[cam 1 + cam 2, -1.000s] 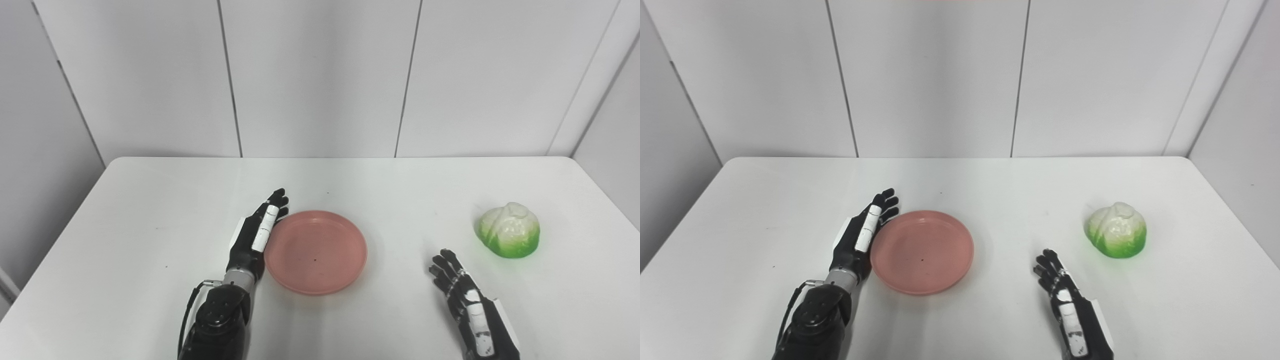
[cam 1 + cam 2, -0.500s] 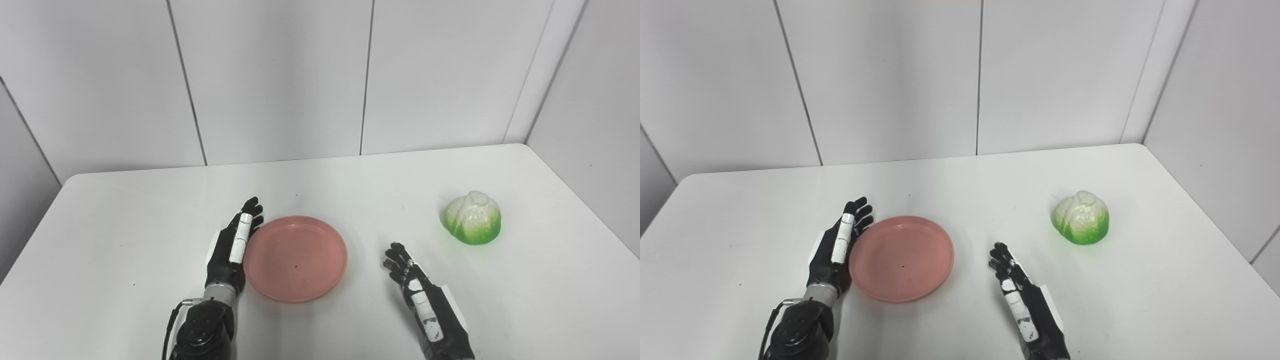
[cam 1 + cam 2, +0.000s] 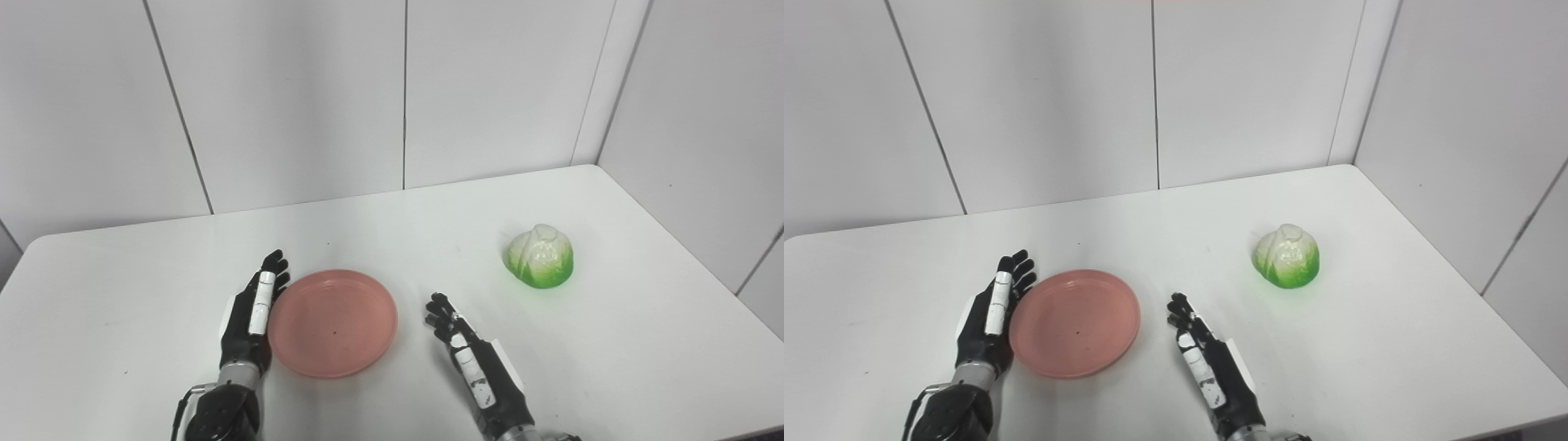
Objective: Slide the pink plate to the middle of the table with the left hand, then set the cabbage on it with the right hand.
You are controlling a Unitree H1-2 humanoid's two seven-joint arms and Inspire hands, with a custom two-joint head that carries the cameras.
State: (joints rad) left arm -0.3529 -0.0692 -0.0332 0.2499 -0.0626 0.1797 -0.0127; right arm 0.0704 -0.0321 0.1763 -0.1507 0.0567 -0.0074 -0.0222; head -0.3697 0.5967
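The pink plate (image 3: 332, 321) lies flat on the white table (image 3: 643, 343). My left hand (image 3: 251, 315) is open, held edge-on with its fingers straight, right against the plate's left rim. The green and white cabbage (image 3: 539, 264) sits on the table to the right, apart from both hands. My right hand (image 3: 468, 361) is open and empty, fingers straight, on the table between the plate and the cabbage, nearer the plate. In the right eye view the plate (image 3: 1075, 322), the cabbage (image 3: 1287, 264), the left hand (image 3: 989, 318) and the right hand (image 3: 1206, 361) stand the same way.
White wall panels (image 3: 404, 92) close the table at the back and on the right. The table's right edge (image 3: 692, 245) runs diagonally near the cabbage.
The camera has turned to the right, so the whole picture has shifted left. My right hand has moved forward and left, closer to the plate. The plate and left hand keep their relation.
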